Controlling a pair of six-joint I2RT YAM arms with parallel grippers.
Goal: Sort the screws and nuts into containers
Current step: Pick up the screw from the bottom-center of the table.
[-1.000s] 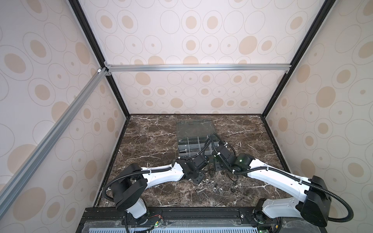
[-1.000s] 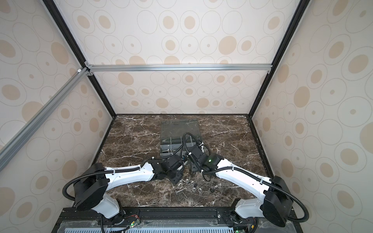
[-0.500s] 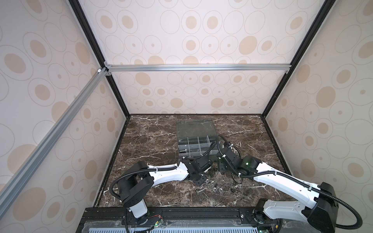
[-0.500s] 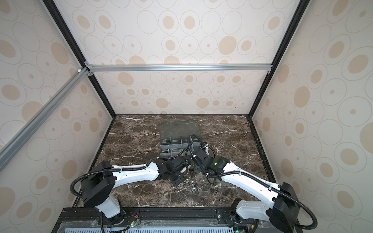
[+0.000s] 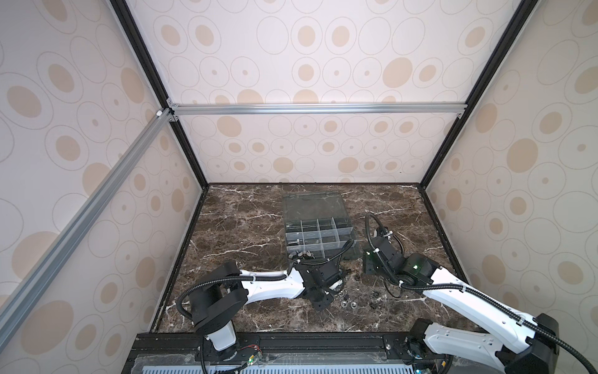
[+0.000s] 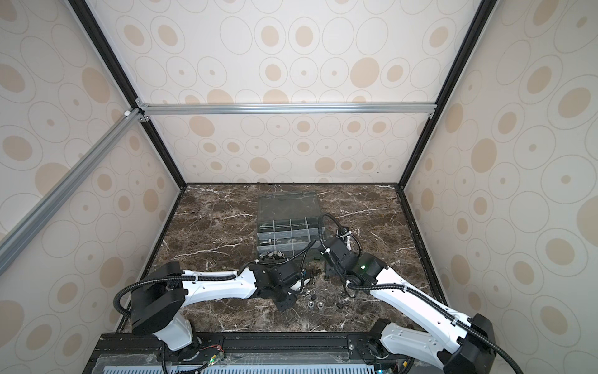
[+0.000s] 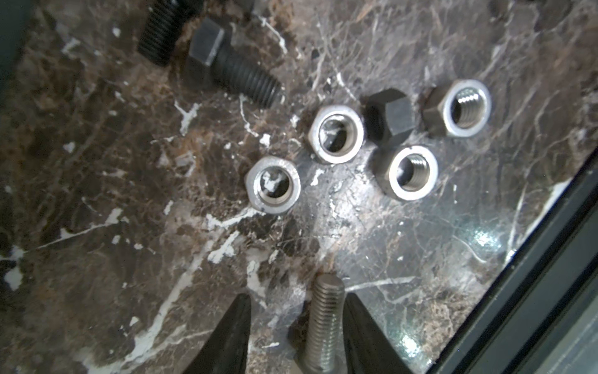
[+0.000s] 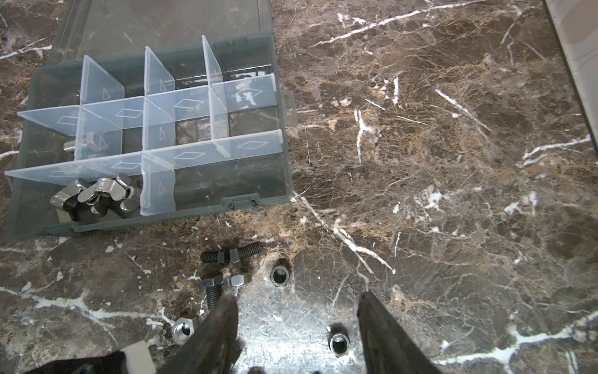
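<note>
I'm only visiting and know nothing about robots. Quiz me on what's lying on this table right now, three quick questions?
1. How many silver nuts show in the left wrist view?
2. True or false: wing nuts lie in a compartment of the organiser box.
3. What lies between the fingers of the left hand? A. a coin B. a silver screw C. a wing nut

Key: 1. four; 2. true; 3. B
</note>
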